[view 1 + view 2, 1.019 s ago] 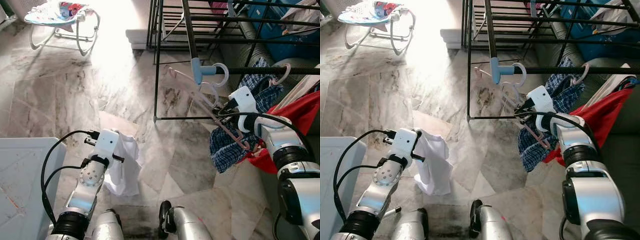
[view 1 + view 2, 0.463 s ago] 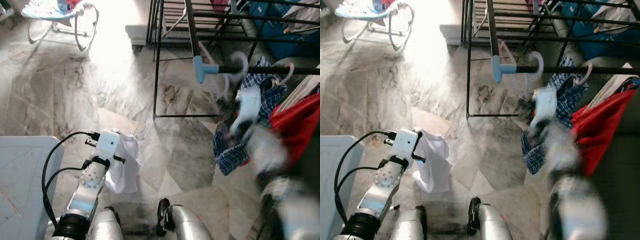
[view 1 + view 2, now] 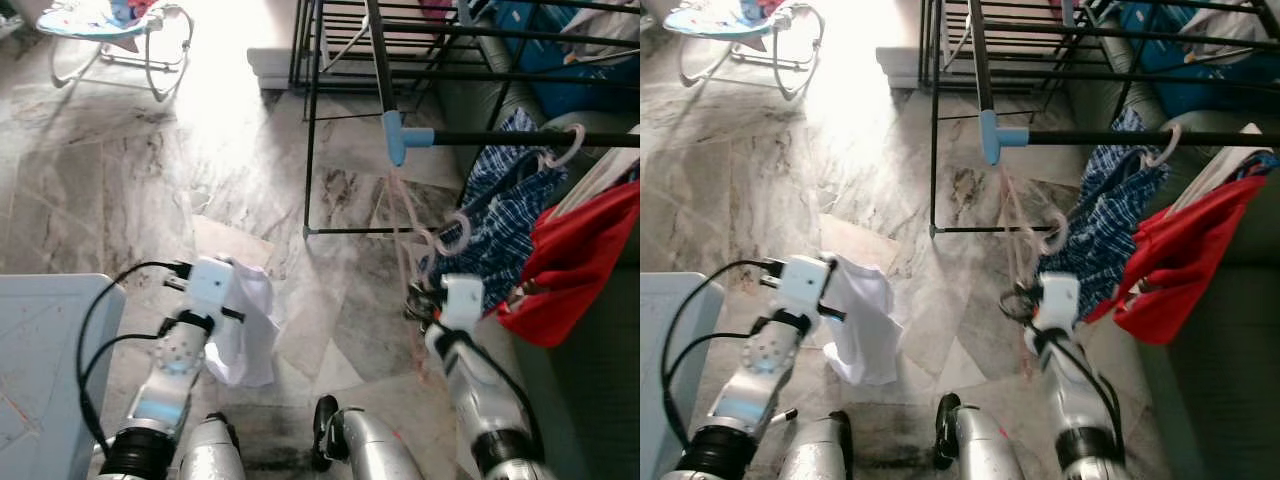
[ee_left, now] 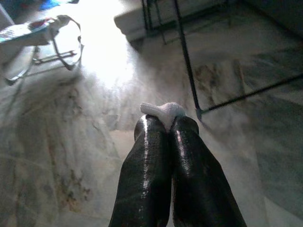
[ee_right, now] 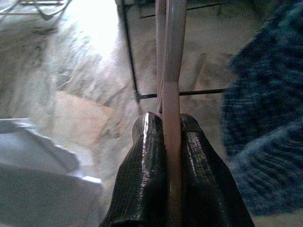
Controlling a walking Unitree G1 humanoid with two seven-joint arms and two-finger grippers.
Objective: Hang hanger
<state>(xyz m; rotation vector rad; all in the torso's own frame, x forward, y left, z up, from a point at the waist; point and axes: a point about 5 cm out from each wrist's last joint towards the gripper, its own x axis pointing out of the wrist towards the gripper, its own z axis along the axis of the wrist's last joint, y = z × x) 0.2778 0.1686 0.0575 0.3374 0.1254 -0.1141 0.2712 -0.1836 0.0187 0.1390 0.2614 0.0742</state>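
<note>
Below the drying rack's rail, the right hand is clenched on the pink hanger, which stands nearly upright, its long axis running from the hand up toward the rail, its hook short of it. The rail lies above and beyond the right hand, the nearer one. Left hand, well away from the rail, grips a white cloth.

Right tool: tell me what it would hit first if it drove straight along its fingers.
Judging from the wrist view, the right tool, shut on the pink hanger, points toward the drying rack's lower bar; that bar likely comes first, then the marble floor. Depth is uncertain.
</note>
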